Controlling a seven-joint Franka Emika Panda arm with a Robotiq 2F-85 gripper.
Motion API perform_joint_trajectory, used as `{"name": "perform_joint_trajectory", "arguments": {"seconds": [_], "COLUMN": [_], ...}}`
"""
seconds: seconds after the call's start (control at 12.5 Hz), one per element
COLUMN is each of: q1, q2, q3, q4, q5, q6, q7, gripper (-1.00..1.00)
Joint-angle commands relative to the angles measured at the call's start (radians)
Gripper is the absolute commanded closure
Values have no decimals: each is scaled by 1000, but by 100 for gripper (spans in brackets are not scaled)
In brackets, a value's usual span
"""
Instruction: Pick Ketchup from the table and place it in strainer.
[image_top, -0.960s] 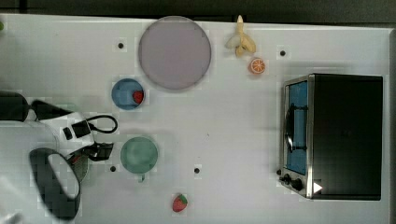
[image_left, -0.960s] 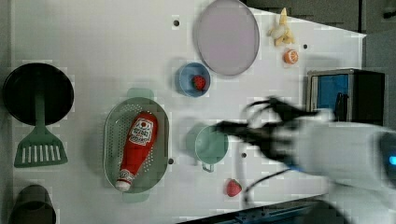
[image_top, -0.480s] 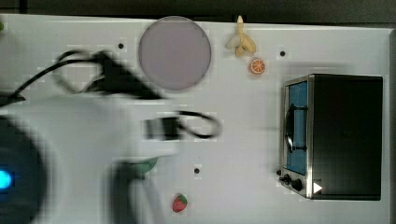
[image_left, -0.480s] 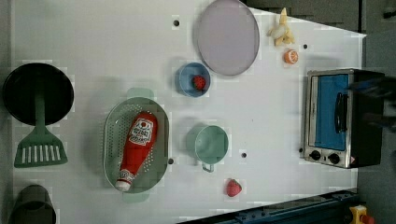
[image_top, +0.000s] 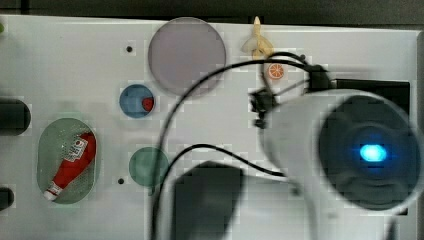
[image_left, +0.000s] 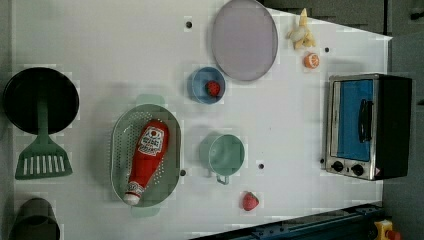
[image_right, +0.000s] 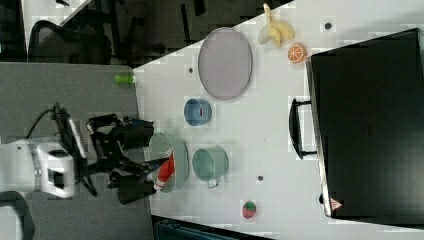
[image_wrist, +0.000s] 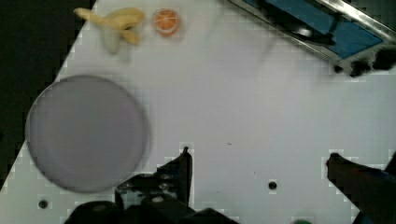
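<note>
Gripper (image_wrist: 259, 156): jaws wide open, nothing held, hanging over bare table (image_wrist: 243, 93) beside the grey plate (image_wrist: 86, 133). Ketchup (image_left: 147, 155) already lying inside the strainer (image_left: 120, 150), at the left view's left, well apart from the plate. Long axis along the strainer's length, slightly tilted. Cap pointing to the left view's bottom, base to the top. Judged: placement done, no grasp needed.

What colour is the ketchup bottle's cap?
White. The ketchup bottle lies in the strainer, and its cap shows best in the left view.
</note>
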Motion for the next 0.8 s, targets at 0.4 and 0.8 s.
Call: {"name": "perform_joint_trajectory", "arguments": {"seconds": [0.4, 0.8], "q1": [51, 54], "q2": [-7, -6], "q3": [75, 83], "q4": [-6, -5], "q5": [26, 30], "q6": [-58, -70], "q7": [-62, -62], "gripper": [-100, -100]}}
